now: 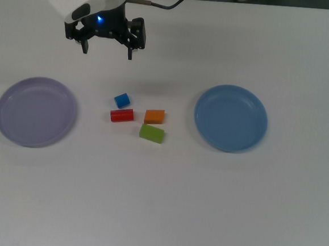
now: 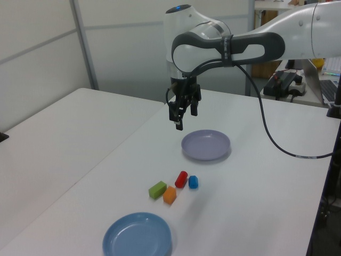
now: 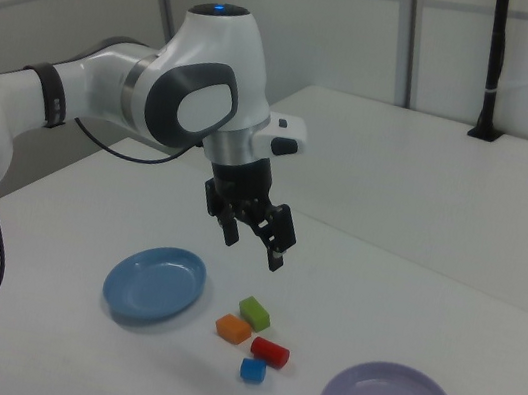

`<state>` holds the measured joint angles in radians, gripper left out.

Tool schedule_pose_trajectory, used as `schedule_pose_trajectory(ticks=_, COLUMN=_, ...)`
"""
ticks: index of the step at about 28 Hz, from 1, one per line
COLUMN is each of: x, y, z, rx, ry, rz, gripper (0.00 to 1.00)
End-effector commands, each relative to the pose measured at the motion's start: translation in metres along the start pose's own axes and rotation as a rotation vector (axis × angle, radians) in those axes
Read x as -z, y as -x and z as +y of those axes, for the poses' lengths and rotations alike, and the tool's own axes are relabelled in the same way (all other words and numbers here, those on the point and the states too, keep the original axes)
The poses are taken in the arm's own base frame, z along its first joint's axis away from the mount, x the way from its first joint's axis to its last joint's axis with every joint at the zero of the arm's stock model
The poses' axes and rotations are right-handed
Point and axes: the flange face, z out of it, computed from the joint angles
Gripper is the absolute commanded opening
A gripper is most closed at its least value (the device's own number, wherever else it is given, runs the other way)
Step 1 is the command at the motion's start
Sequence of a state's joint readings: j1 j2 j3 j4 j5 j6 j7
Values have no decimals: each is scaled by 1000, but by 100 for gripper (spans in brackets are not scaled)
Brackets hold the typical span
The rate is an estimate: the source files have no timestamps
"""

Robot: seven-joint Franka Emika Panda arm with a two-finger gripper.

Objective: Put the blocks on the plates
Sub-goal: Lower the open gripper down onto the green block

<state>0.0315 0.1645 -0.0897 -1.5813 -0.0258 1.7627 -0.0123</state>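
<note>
White table [image 1: 163, 214] surface carried everything: four small solid-coloured blocks were clustered between two round shallow plates, and none had yet been placed. In the top view, the blue cube [image 1: 122, 100] sat at the cluster's upper left, the red oblong block [image 1: 122, 115] just below it, the orange oblong block [image 1: 154, 116] to the red one's right, and the green oblong block [image 1: 151, 133] lowest, close to the orange one. The pale lavender plate [image 1: 36, 112] lay well apart on the top view's left, the light blue plate [image 1: 231, 118] on the top view's right; both were bare. The black two-finger tool [image 1: 107, 49] was held in the air above the table, behind the cluster, its fingers spread apart and nothing between them. The step in hand was judged to be the approach for a first pick. A descent over one block, probably the nearby blue cube, would be needed next, with the fingers straddling it clear of the red neighbour.
</note>
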Motion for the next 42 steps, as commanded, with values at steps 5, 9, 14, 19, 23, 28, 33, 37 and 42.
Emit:
schedule_pose_trajectory(ticks=5, x=5, y=0, z=6, rx=19, ry=51, rz=-7, gripper=100)
schedule_pose_trajectory(ticks=9, x=4, y=-1, z=5, rx=3, ry=40, rz=-7, gripper=100)
schedule_pose_trajectory(ticks=14, x=-11, y=-7, z=-1, rx=-11, ry=-8, rz=-21, gripper=100)
schedule_pose_trajectory(ticks=19, x=-31, y=-17, z=-8, rx=-29, ry=-76, rz=-20, gripper=100)
schedule_pose_trajectory(ticks=23, x=-45, y=-23, z=-14, rx=-81, ry=-77, rz=-29, gripper=100)
schedule_pose_trajectory(ticks=28, x=-73, y=-35, z=-24, rx=-169, ry=-61, rz=-30, gripper=100)
schedule_pose_trajectory(ticks=33, x=-100, y=-44, z=-49, rx=-191, ry=-52, rz=-35, gripper=100)
schedule_pose_trajectory(ticks=37, x=-132, y=-51, z=-76, rx=-194, ry=-23, rz=-43, gripper=100)
schedule_pose_trajectory(ticks=42, x=-171, y=-60, z=-98, rx=-203, ry=45, rz=-20, gripper=100)
